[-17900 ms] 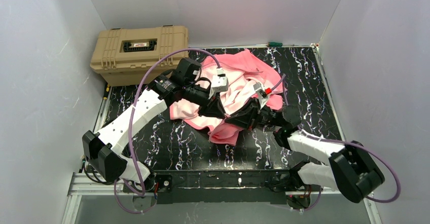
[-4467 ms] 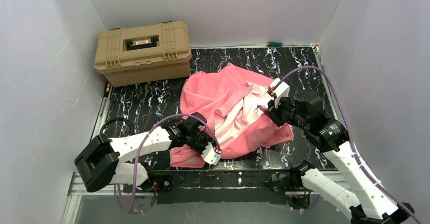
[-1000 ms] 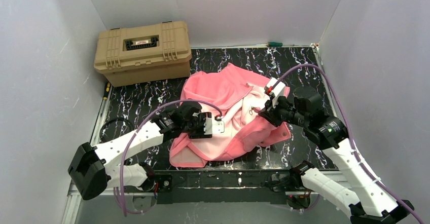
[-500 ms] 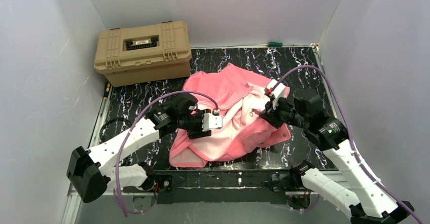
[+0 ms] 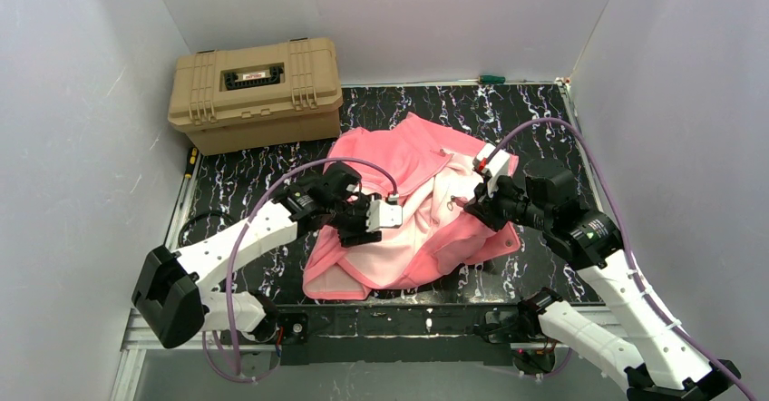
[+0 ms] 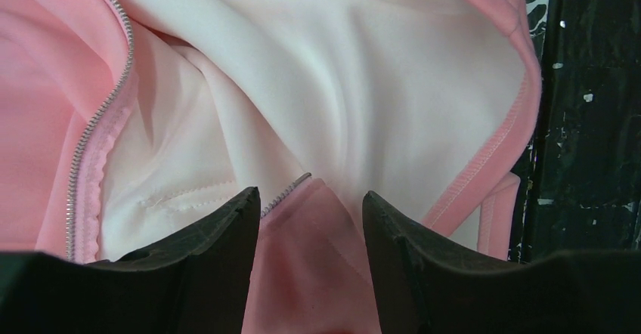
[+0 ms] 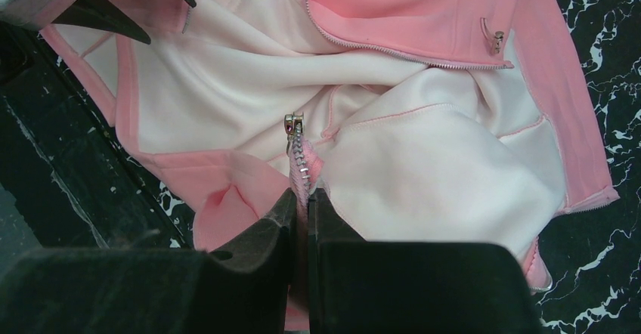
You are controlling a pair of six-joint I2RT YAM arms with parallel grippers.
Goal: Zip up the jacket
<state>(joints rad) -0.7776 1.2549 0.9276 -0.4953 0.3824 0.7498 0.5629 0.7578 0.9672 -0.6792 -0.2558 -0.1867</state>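
The salmon-pink jacket (image 5: 408,151) lies crumpled and unzipped on the black marbled table (image 5: 544,120), pale lining (image 6: 363,85) facing up. My left gripper (image 5: 370,234) hovers over the jacket's left front, open. In the left wrist view a pink corner carrying the zipper's end (image 6: 298,183) sits between the spread fingers of the left gripper (image 6: 311,198). My right gripper (image 5: 468,205) is shut on the other zipper edge (image 7: 302,164); in the right wrist view the teeth run up from the right gripper (image 7: 305,194) to a metal end piece (image 7: 291,122). A small metal piece (image 7: 497,41) lies on the far flap.
A tan hard case (image 5: 254,92) stands at the back left, beside the jacket's hood end. A green screwdriver (image 5: 491,78) lies along the back edge. A yellow-handled tool (image 5: 190,158) and a loose cable (image 5: 204,224) lie at the left edge. White walls enclose three sides.
My left gripper has moved toward the jacket's near hem, down and left over the lining, and its jaws have widened slightly. The right gripper has kept its grip while moving right.
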